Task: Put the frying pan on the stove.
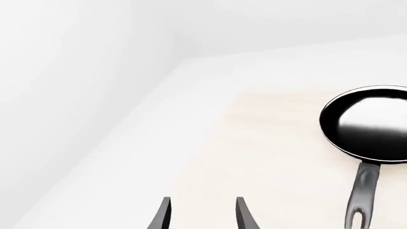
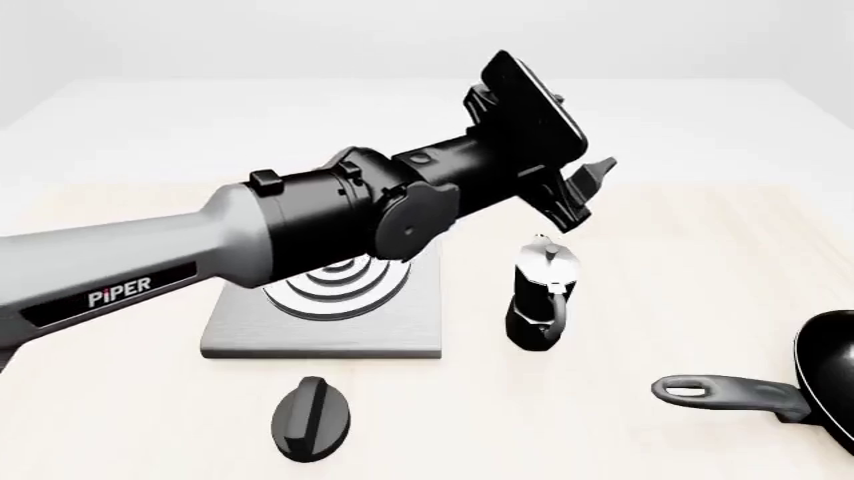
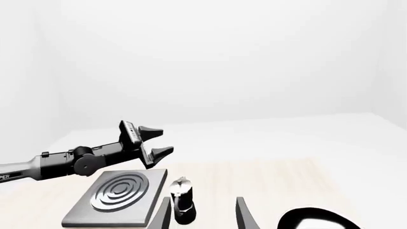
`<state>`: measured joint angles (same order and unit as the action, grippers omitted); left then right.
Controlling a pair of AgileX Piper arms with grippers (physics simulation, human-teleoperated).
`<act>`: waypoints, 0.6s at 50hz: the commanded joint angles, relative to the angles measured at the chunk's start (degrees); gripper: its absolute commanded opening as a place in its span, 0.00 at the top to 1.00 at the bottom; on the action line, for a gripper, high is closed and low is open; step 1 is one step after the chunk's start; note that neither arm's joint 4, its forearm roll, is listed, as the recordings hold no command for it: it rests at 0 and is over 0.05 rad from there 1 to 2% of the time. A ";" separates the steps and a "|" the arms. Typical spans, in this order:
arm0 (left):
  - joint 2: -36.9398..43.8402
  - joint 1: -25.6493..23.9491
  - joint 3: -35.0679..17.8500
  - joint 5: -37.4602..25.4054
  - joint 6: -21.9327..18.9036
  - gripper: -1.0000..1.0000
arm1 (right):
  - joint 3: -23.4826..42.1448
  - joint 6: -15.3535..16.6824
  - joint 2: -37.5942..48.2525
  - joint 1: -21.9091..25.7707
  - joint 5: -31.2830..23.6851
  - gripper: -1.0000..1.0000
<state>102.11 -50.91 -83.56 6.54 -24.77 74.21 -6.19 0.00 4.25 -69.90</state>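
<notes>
Frying pan (image 2: 830,372) well right of open left claw (image 2: 594,185).

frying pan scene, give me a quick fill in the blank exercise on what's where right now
1. The frying pan lies on the ____, not on the stove.
2. The left gripper hangs in the air with its jaws ____.
3. Between the stove and the pan stands a ____ pot.
4. The black oval knob lies ____ the stove, apart from it.

Missing words: table; open; moka; in front of

"PiPER" on left arm (image 2: 134,270)
</notes>
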 commanded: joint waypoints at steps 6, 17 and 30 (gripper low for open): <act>4.06 -2.99 -8.92 -5.93 -0.22 0.00 | -1.59 -0.15 0.00 -0.02 0.00 0.00; 8.46 -5.84 -14.37 -10.81 -2.01 0.00 | -1.61 -0.31 0.00 0.05 0.00 0.00; 13.49 -7.05 -20.74 -15.46 -4.46 0.00 | -1.70 -0.48 0.00 0.15 0.00 0.00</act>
<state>113.51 -56.06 -99.67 -5.14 -28.67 73.96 -6.63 0.00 4.38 -69.90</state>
